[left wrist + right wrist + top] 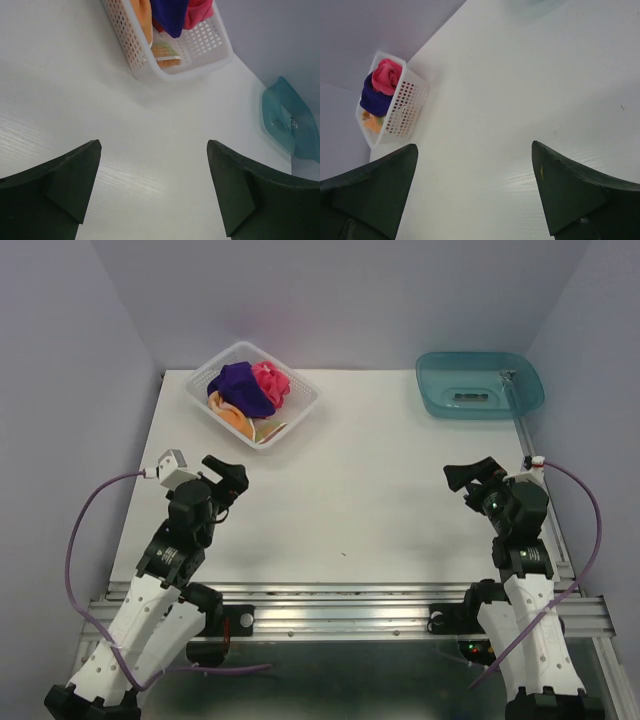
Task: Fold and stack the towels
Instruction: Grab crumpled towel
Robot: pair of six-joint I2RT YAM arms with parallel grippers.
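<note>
Left pincer point(232, 480) and right pincer point(468, 478) are hanging wide open, empty, ready to reach the white mesh basket point(298, 412) where three crumpled towels point(240, 385) are waiting.

The left arm point(168, 545) and right arm point(522, 540) stand folded up over their bases, elbows bent, wrists reaching forward. The left pincer point(228, 474) and right pincer point(468, 476) both gape wide, jaws spread, both empty.

Bright even light, soft shadows, faint glare on table point(125, 182).
</note>
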